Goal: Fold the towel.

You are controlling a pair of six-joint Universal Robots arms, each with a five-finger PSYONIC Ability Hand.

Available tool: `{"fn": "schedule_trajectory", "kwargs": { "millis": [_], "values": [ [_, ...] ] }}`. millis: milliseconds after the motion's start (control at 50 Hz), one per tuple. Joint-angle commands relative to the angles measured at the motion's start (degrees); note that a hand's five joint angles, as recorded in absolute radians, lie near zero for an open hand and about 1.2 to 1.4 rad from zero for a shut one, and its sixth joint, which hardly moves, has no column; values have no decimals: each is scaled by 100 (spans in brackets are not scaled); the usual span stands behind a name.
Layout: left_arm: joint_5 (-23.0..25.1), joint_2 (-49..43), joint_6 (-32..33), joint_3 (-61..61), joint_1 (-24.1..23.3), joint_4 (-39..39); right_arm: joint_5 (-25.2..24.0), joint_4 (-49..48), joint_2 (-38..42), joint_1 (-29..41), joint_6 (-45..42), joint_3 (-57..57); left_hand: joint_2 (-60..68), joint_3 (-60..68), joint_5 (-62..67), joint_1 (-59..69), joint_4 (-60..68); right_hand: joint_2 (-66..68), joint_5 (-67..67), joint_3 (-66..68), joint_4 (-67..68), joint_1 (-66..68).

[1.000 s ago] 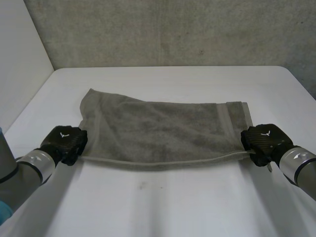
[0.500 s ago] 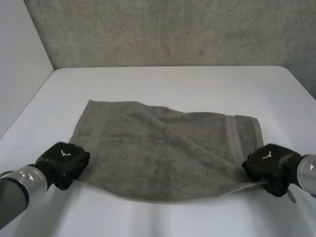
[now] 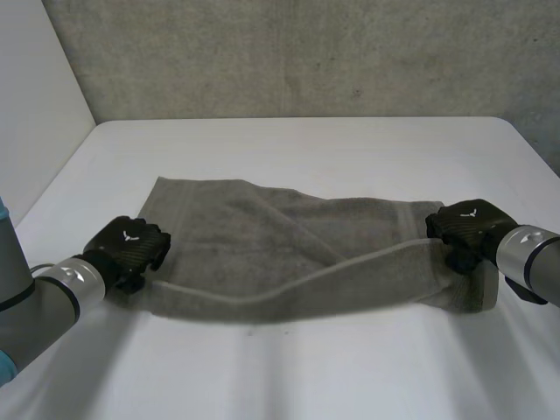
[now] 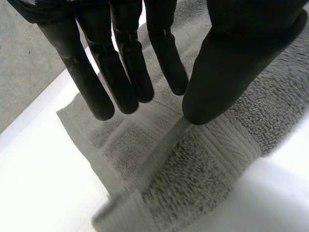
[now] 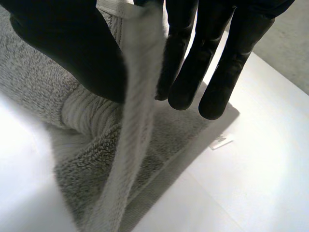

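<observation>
While pinched at the near right corner only, lies across the middle of the white counter [image 3: 289, 376] as a grey towel [image 3: 262, 227] caught mid-fold. Not held at the near left corner by the left hand [image 3: 131, 248], seemingly loose beneath thumb and straight fingers [image 4: 166, 53]. Held at the near right corner by the right hand [image 3: 468, 229], with the hem running up between thumb and straight fingers [image 5: 231, 63].

Judged about halfway through the first fold: near edge lifted off the counter and held up only by the right hand, rising toward it, over the layer lying flat beneath. Left to do: carrying that edge on to the far edge, laying it down square, letting go, and probably folding once more.

Against half a second ago: then spread almost flat, with both hands nearer the robot; now doubled over itself, with both hands carried farther out across the counter.
</observation>
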Motion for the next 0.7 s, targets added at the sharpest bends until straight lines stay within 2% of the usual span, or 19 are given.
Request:
{"fn": "schedule_trajectory", "kwargs": {
  "millis": [20,300,520,560,580,620,700],
  "values": [
    [-8,155,-27,-268,105,-182,250,-164,206,0,-55,78,-1449,-1455,-1469,-1434,-1448,1226,1277,1182,1165,2414],
    [9,656,-80,-831,150,-429,259,-208,329,9,-81,139,-1754,-1760,-1774,-1739,-1753,1226,1277,1182,1165,2414],
    [-8,489,-107,-866,431,-104,233,-173,250,9,-81,236,-1620,-1626,-1639,-1605,-1619,1226,1277,1182,1165,2414],
    [-17,236,-98,-866,431,97,215,-173,189,9,-81,350,-400,-406,-420,-385,-399,1226,1277,1182,1165,2414],
    [-17,234,-98,-866,431,98,215,-173,188,9,-81,350,-392,-398,-411,-377,-391,1226,1277,1182,1165,2414],
    [-26,24,-89,-866,457,230,189,-156,22,-17,-90,438,2552,2546,2533,2567,2553,1226,1277,1182,1165,2414],
    [-43,23,-71,-858,466,222,171,-103,-181,-35,-169,553,2684,2678,2665,2699,2685,1226,1277,1182,1165,2414]
  ]
}}
